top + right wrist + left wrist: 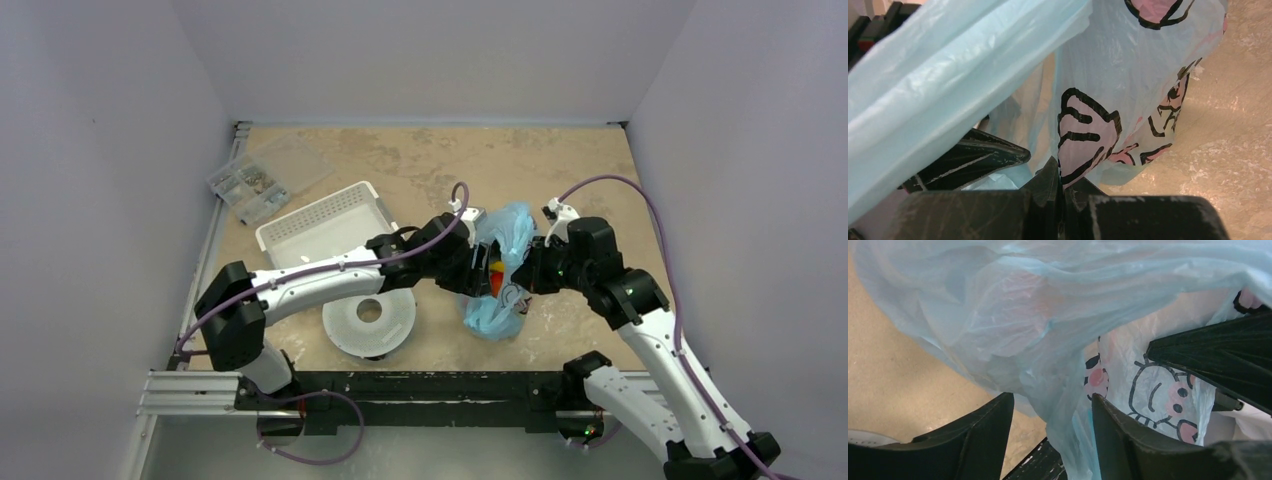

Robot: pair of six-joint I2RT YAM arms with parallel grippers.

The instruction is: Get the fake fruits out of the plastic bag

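l gripper (1052,397): we see it half open, a fold of the plastic bag (511,232) hanging btw its fingers.
r gripper (1060,180): pinched tight on the bag's thin skin (right by the print (1087,131)).
bag spot: on the table (420,170), btw both arms.
fake fruits (496,277): red & yellow bits peek from the bag's mouth.
print: pink & black cartoon faces; we can't read any words.
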